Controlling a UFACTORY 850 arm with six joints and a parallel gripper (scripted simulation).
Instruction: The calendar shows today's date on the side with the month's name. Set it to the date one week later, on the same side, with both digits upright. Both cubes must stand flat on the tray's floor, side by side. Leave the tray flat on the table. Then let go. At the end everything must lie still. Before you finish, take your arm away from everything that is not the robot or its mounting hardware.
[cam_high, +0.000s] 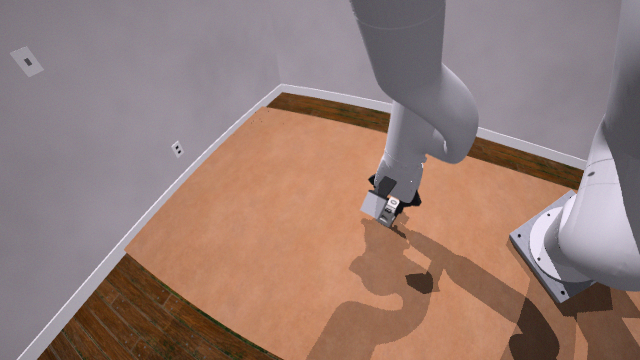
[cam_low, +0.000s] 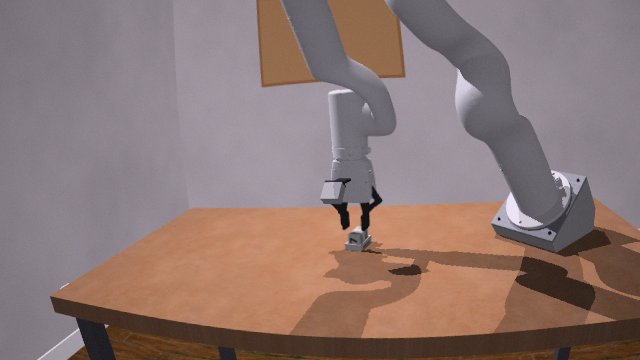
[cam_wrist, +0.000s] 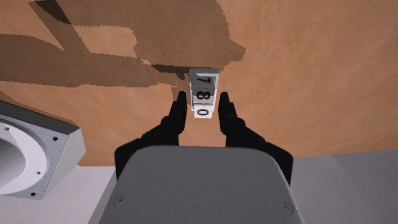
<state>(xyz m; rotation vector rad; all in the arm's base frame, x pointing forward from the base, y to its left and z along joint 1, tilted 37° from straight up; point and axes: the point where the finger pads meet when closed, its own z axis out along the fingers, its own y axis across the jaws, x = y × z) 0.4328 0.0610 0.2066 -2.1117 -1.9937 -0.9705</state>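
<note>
The small grey tray (cam_wrist: 217, 81) (cam_low: 354, 247) stands on the table and holds two pale cubes side by side. One cube (cam_wrist: 202, 112) (cam_high: 393, 202) shows a 0 on top. The other cube (cam_wrist: 203, 95) (cam_high: 388, 210) lies in shadow, with an 8 on top and a 7 on its outer side face. The digits look turned sideways in the wrist view. My gripper (cam_low: 355, 228) points down, part open and empty. Its fingertips are just above the cubes, one on each side of the tray in the wrist view. The tray's floor is mostly hidden.
The robot's base (cam_high: 537, 260) (cam_low: 525, 235) (cam_wrist: 55, 155) stands on the table to the right in the top and exterior views. The arm's shadow falls across the table beside the tray. Grey walls (cam_high: 125, 100) rise behind the table.
</note>
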